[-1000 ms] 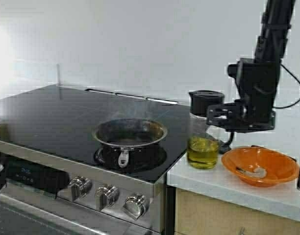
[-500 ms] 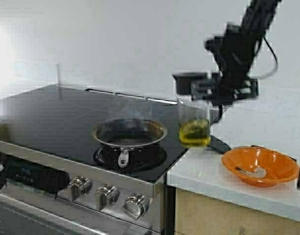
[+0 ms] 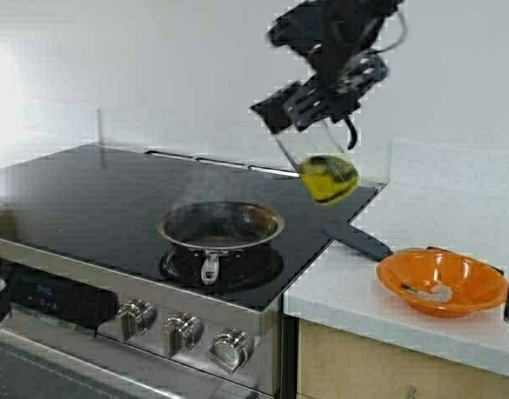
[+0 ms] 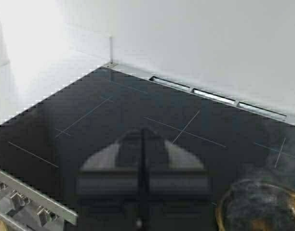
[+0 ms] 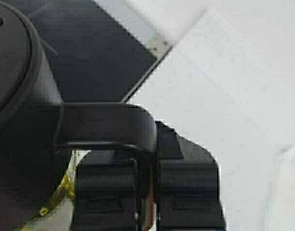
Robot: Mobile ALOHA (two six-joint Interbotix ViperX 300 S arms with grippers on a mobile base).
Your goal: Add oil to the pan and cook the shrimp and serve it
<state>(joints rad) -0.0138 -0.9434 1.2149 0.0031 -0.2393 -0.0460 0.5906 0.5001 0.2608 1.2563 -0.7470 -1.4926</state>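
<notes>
The oil (image 3: 328, 180) pools in the low corner of its tilted jug (image 3: 308, 150), held in the air beside the pan (image 3: 220, 229) on the stove (image 3: 96, 199). The right gripper (image 3: 338, 87) is clamped on the jug's handle (image 5: 106, 122). The left gripper (image 4: 142, 166) hangs over the stove's glass, fingers pressed together; the shrimp (image 3: 429, 291) lies in the orange bowl (image 3: 479, 287).

The pan (image 3: 220, 229) is shiny steel with a dull, dark inside. The oil (image 3: 329, 179) glows through clear plastic. The stovetop (image 3: 96, 195) is glossy black glass; the orange bowl (image 3: 442, 283) looks smooth plastic.
</notes>
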